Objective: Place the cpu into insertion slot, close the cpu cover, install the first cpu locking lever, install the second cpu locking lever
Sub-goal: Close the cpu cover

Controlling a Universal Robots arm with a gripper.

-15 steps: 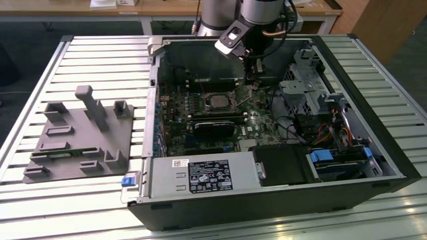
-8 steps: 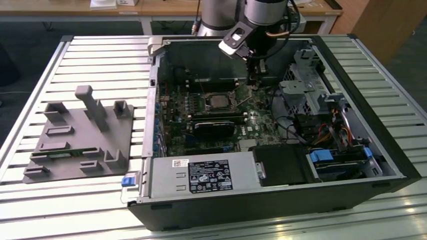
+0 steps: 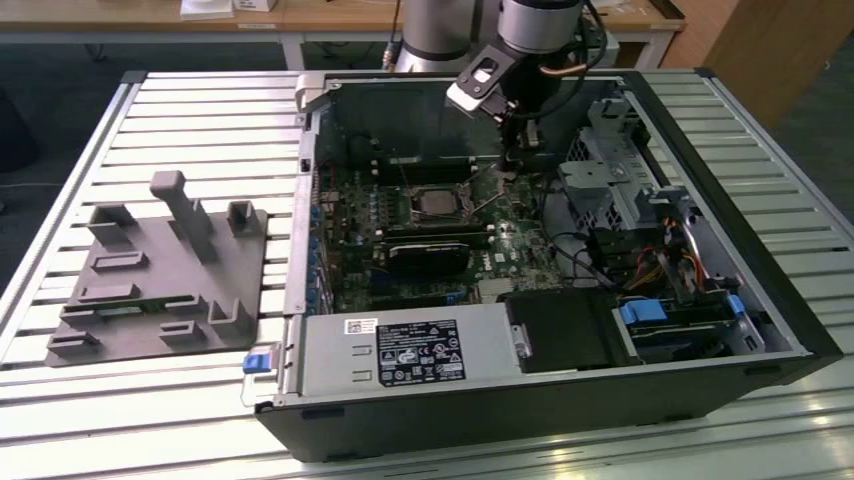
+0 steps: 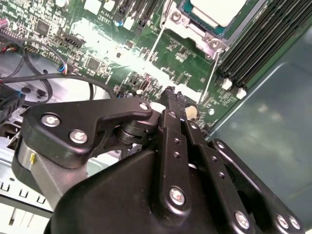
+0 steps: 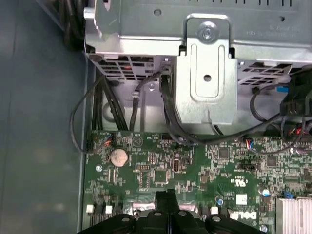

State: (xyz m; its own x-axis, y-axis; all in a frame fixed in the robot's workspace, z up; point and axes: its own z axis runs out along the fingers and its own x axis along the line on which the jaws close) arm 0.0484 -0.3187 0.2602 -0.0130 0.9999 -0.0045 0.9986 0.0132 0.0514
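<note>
Silvery slatted metal forms the worktop (image 3: 200,110), and on it lies an open black computer case (image 3: 787,330) with a grey plastic fixture (image 3: 160,270) beside it toward the exterior view's left. Inside the case we see the green motherboard (image 3: 521,245), and the cpu (image 3: 434,203) already sits in the insertion slot (image 3: 458,216), its pale metal top facing up. In the second wrist view the cpu (image 4: 217,9) shows framed by the silvery cpu cover (image 4: 181,22), with two thin wire locking levers jutting out away from it. Neither lever is latched. The arm reaches down into the case, and its end effector (image 3: 514,160) hangs over the board just beside the slot, toward the exterior view's right. In both wrist views the black fingertips of the end effector (image 4: 171,92) (image 5: 165,195) are pressed together with nothing between them. As for writing, the power supply carries a large black label (image 3: 420,352) crowded with white text and symbols, with a small white sticker (image 3: 360,325) to the left of it. We cannot make out the wording on either. In the first wrist view the motherboard (image 5: 195,161) bears white printed markings near a round coin battery (image 5: 118,157).
</note>
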